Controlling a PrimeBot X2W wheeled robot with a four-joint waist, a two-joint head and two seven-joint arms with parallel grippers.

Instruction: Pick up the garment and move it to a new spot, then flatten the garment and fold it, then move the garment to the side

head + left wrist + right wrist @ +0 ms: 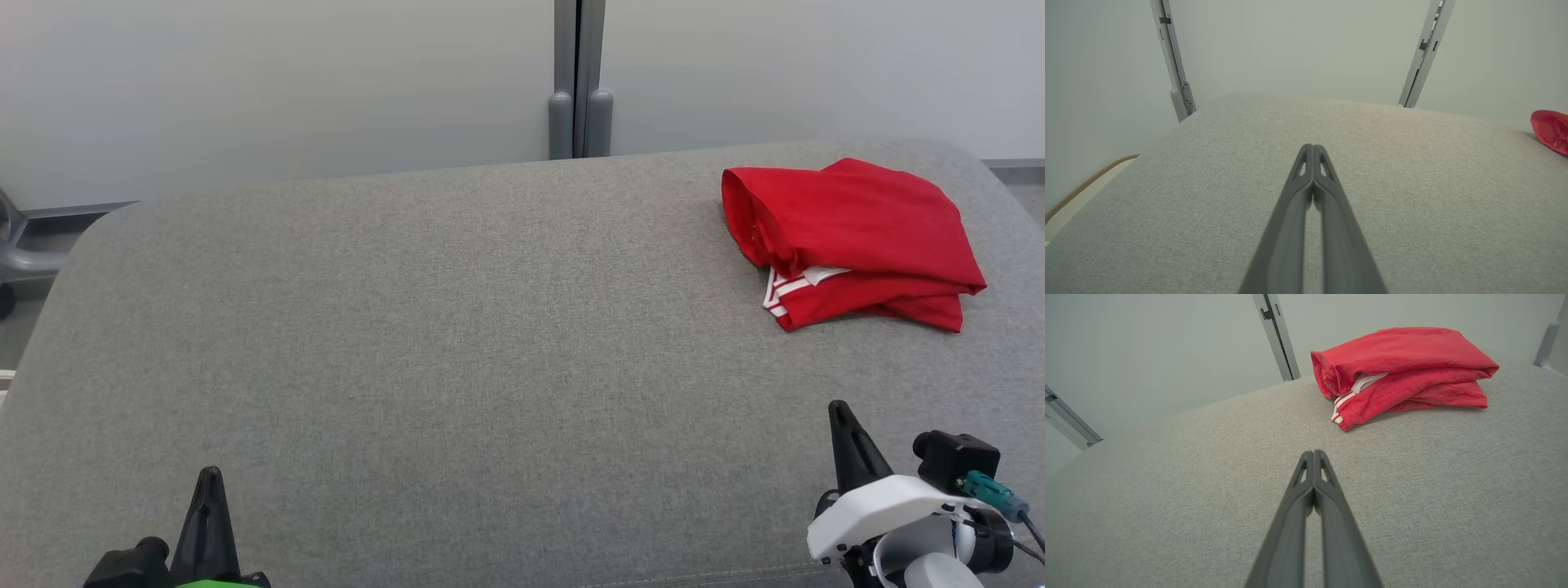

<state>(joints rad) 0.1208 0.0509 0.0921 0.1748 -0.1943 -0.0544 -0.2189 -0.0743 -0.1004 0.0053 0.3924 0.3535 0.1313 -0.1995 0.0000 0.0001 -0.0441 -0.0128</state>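
**Red garment folded up at the far right, both grippers empty**

So the garment is a red folded bundle sitting on the padded grey worktop, in the far right corner as the head view has it. Its long axis runs roughly left to right across the worktop, dipping a little toward the robot at the right end. The rounded, rolled-over fold is at its left end. A corner with white stripes pokes out of the near-left side, pointing back toward the robot (easiest to see in the right wrist view). From the left wrist camera just a red sliver peeks in at the right edge.

The left gripper sits low at the near left, fingers pressed together with nothing between them, well apart from the garment; same story up close. The right gripper is at the near right, also closed tight on nothing, tips aimed toward the striped corner but not touching it.

Behind the worktop there's a pale wall with a grey post.
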